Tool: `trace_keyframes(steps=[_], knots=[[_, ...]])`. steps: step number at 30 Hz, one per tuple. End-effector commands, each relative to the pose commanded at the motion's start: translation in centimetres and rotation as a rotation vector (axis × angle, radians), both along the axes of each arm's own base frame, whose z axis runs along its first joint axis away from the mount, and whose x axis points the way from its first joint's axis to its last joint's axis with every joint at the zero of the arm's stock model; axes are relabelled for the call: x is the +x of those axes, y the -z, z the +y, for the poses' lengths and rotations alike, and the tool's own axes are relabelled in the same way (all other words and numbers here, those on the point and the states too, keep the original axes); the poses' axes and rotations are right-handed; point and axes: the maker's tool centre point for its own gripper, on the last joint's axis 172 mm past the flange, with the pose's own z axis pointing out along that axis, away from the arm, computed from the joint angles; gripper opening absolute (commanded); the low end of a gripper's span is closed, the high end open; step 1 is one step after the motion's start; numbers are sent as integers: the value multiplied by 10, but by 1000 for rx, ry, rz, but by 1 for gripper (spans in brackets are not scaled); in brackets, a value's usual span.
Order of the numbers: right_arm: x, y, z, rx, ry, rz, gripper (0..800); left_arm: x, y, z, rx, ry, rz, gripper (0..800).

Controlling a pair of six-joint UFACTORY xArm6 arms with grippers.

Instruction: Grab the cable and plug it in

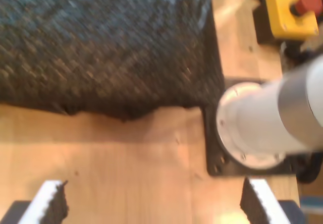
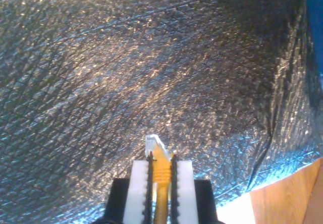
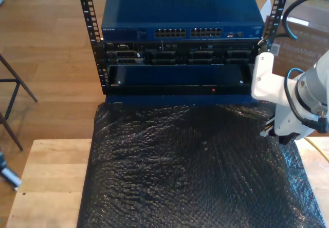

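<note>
My second gripper (image 2: pixel 161 176) is closed on the thin yellow network cable (image 2: pixel 161 183), its clear plastic plug (image 2: pixel 154 144) sticking out above the black bubble-wrap sheet (image 3: pixel 190 171), near the sheet's edge at the exterior view's right. My first gripper (image 1: pixel 151 204) is wide open and holds nothing, above the wooden table (image 1: pixel 126 163).

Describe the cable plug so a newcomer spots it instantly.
Start at the black bubble-wrap sheet before the blue network switch. Over the sheet's edge at the exterior view's right, my second end effector pinches a yellow cable; its clear plastic plug protrudes past the white fingers.
</note>
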Motion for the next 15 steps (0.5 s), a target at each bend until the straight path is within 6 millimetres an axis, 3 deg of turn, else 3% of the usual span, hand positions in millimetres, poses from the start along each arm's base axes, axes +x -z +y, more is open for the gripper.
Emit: trace_keyframes(steps=[6,15], knots=[[0,4,1,-1,0,9,0,-49,22,26,-39,17,-16,800],[0,9,1,5,22,26,0,-126,59,17,-143,54,2,800]])
